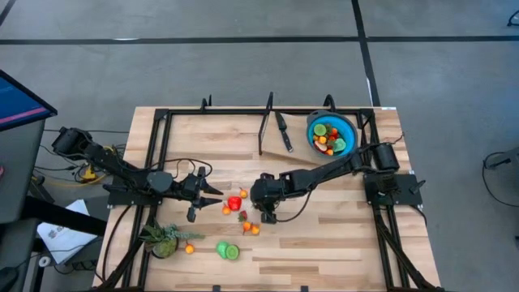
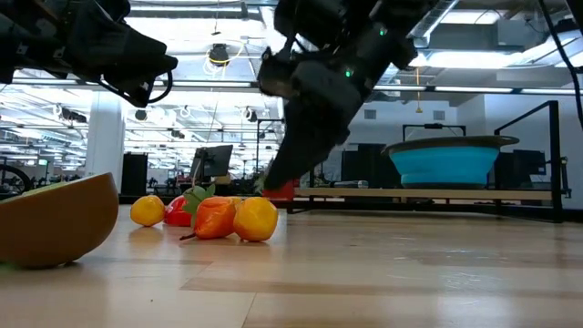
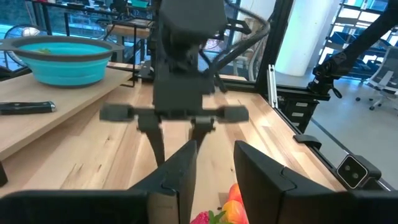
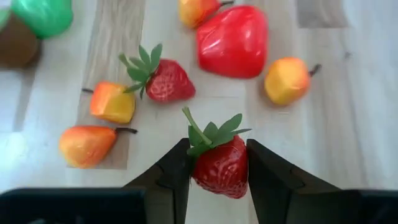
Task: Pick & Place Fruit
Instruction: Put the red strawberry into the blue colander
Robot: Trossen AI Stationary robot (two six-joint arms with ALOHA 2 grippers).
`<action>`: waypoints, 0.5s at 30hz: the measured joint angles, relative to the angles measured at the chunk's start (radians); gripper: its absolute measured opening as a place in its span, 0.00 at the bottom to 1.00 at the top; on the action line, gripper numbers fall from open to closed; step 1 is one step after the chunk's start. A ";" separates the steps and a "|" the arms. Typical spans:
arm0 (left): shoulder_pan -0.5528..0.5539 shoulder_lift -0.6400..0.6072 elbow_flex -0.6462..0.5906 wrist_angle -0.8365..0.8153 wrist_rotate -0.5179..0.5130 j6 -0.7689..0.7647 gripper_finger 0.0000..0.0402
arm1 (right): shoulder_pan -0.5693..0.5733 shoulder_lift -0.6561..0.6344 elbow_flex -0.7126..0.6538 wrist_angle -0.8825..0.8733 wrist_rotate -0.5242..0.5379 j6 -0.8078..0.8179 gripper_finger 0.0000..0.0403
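While the left gripper (image 1: 212,190) waits slightly parted, the right gripper (image 4: 217,171) pinches a strawberry (image 4: 219,164) squarely between both fingers (image 4: 171,177).

floor (image 1: 243,49): grey, crossed by dark lines | table (image 1: 324,243): pale wood planks; black frame (image 1: 162,118) round its edge | ceiling (image 2: 164,100): rows of bright strip lights; exposed ducts | room: white column (image 2: 105,146); dark monitor (image 2: 214,164); office chair (image 3: 376,78)
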 joint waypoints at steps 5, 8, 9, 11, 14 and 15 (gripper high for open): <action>0.000 0.000 0.000 0.001 0.000 0.000 0.26 | -0.008 -0.101 0.000 -0.083 0.000 0.023 0.29; 0.000 0.000 0.000 0.011 -0.001 0.000 0.26 | -0.011 -0.168 0.000 -0.121 0.000 0.038 0.29; 0.000 0.000 0.000 0.014 0.000 0.000 0.26 | -0.014 -0.193 0.000 -0.136 0.000 0.041 0.29; 0.000 0.000 0.000 0.020 -0.001 0.000 0.26 | -0.018 -0.240 0.000 -0.153 0.000 0.041 0.29; 0.000 0.000 0.000 0.024 -0.001 0.000 0.26 | -0.031 -0.306 0.000 -0.195 0.000 0.043 0.29; 0.000 0.000 0.000 0.025 -0.001 0.000 0.26 | -0.037 -0.326 0.000 -0.204 0.001 0.048 0.29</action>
